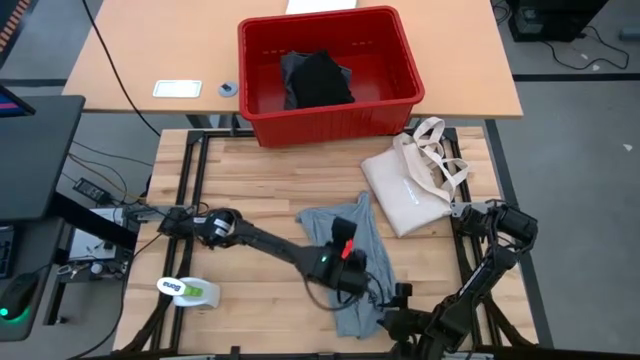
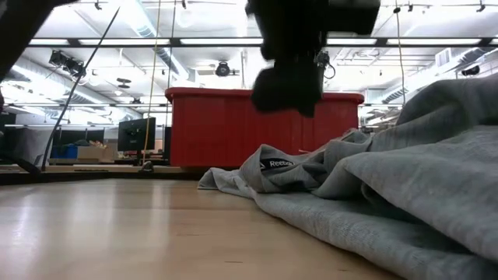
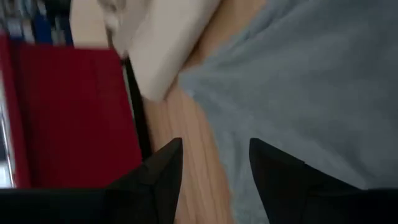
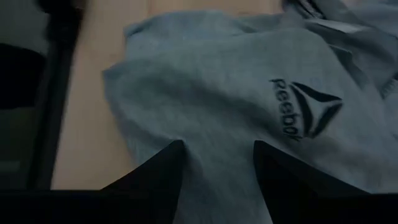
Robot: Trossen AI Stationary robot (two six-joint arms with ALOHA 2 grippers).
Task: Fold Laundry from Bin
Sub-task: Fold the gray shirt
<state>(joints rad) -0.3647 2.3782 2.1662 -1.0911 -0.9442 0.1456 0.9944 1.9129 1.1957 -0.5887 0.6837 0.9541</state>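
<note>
Grey T-shirt (image 1: 352,262) lay crumpled on the surface, unfolded — both jaws parted, gripping nothing — black garment (image 1: 318,78) waited in the bin (image 1: 262,105).

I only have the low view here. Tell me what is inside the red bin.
Observer: A black garment lies in the red bin, bunched toward the middle.
Operator: Report where the left gripper is.
Observer: The left gripper is open, over the grey T-shirt near its edge by the bare wood.
Operator: Now the right gripper.
Observer: The right gripper is open too, low over the same shirt, facing its Reebok logo.
Operator: Name anything else on the table.
Observer: A cream tote bag lies between the bin and the shirt.
</note>
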